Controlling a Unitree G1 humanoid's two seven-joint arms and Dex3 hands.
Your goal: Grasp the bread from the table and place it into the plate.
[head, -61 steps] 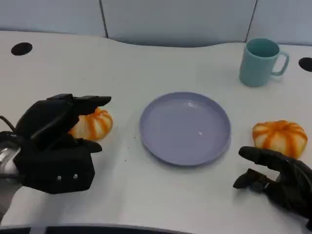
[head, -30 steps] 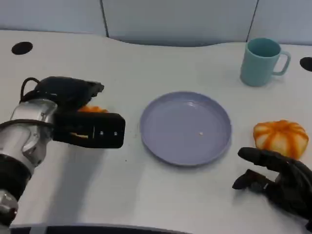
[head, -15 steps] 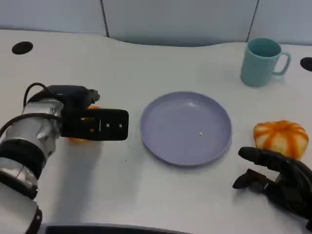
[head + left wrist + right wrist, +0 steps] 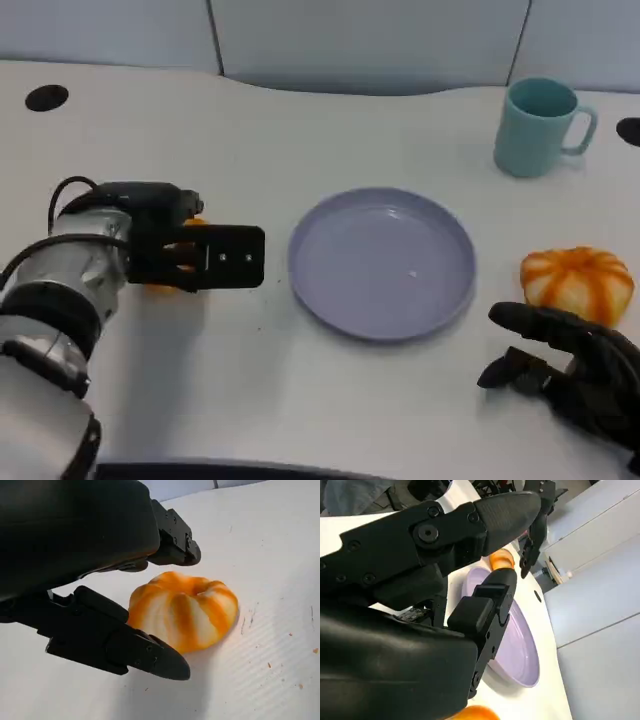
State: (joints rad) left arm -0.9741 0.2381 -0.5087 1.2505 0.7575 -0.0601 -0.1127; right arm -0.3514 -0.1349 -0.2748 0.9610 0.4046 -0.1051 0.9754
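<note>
**Table layout**

The plate (image 4: 381,263) is set at the table's (image 4: 300,400) centre. A bun (image 4: 182,609) is placed left of the plate, on the table, with the left hand (image 4: 200,255) positioned over and around it. A second bun (image 4: 576,281) is found right of the plate, just beyond the right hand (image 4: 565,365) at the near right. The mug (image 4: 541,127) is stood at the far right.
</note>
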